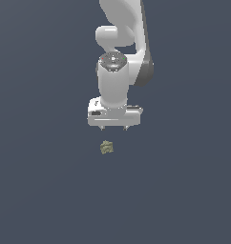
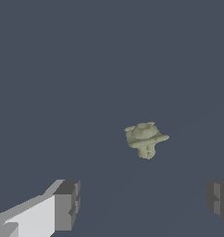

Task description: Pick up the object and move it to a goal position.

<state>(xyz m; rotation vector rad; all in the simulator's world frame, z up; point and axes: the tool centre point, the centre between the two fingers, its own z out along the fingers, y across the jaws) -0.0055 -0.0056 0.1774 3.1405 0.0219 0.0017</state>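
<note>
Nothing is grasped yet — the gripper (image 1: 113, 127) hangs with its jaws spread wide and empty, and the object (image 1: 106, 147) lies on the flat slate-grey floor (image 1: 41, 190) just beside it, apparently not quite between the fingers (image 2: 66, 203). Pickup and carry remain. The piece is lumpy, matte olive-tan — its fingers blocky grey.

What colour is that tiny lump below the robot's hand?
The lumpy chunk is mottled olive-green and tan, clearest in the wrist view.
</note>
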